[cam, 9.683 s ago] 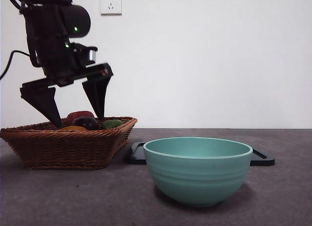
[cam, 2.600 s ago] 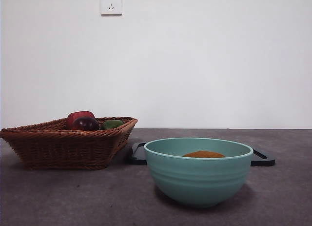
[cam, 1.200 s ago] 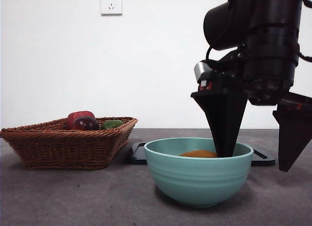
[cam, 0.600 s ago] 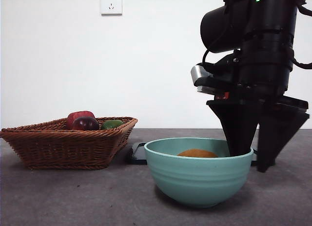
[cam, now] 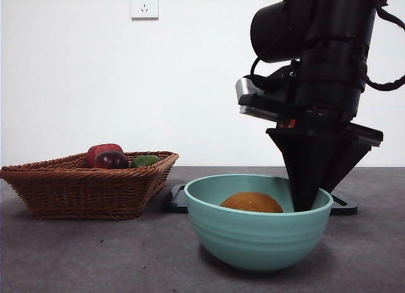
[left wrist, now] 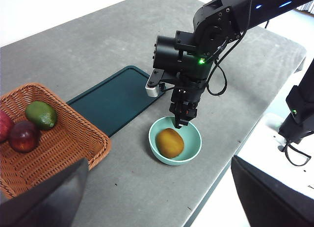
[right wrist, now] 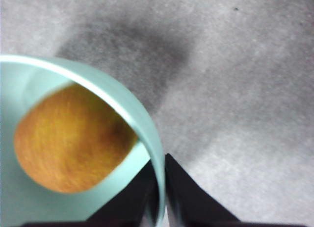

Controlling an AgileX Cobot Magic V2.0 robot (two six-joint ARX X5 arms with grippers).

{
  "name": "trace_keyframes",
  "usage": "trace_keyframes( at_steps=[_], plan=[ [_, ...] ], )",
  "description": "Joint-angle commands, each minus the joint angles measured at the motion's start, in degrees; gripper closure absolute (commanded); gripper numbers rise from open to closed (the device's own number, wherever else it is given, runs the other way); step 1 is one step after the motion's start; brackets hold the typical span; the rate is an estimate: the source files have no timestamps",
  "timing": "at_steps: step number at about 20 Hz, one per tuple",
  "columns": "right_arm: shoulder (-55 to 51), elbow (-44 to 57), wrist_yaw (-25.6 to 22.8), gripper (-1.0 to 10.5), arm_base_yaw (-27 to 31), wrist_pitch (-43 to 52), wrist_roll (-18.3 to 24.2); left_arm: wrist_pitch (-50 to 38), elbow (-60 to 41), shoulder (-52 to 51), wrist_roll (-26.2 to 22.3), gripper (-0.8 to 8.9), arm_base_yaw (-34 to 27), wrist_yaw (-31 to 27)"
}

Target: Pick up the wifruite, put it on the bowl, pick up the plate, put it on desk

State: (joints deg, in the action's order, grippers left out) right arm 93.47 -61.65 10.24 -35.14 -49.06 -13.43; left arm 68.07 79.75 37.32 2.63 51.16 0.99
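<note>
The dull-orange wifruite [cam: 252,202] [left wrist: 170,142] [right wrist: 68,138] lies inside the teal bowl [cam: 256,239] [left wrist: 192,149] [right wrist: 122,102], which is on the desk [cam: 95,255]. My right gripper [cam: 313,198] [left wrist: 179,123] [right wrist: 162,188] comes down from above and is shut on the bowl's right rim, one jaw inside the wall and one outside. The bowl looks slightly tipped. High above the desk, my left gripper [left wrist: 159,160] is open and holds nothing. A plate apart from this bowl is out of view.
A wicker basket [cam: 82,192] [left wrist: 59,148] at the left holds a red apple [cam: 101,151], a dark purple fruit [cam: 111,159] and a green fruit [cam: 145,161]. A flat dark green tray [left wrist: 113,97] [cam: 177,201] lies just behind the bowl. The desk's edge runs close by.
The right gripper has shut across the bowl's rim. The bowl has tipped and shifted a little, so more of the wifruite shows.
</note>
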Motion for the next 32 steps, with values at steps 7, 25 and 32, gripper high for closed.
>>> trace_keyframes(
  at_steps=[7, 25, 32],
  plan=[
    [4.13, -12.66, -0.87, 9.4, 7.87, -6.8, 2.36, -3.8, 0.68, 0.09, -2.43, 3.45, 0.44, -0.17],
    [34.36, -49.83, 1.53, 9.4, 16.66, -16.72, 7.76, -3.78, 0.68, 0.09, -3.28, 3.45, 0.44, -0.17],
    [34.16, -49.81, 1.31, 6.6, 17.16, -17.2, 8.22, -3.74, 0.68, 0.09, -3.04, 3.45, 0.44, -0.17]
  ],
)
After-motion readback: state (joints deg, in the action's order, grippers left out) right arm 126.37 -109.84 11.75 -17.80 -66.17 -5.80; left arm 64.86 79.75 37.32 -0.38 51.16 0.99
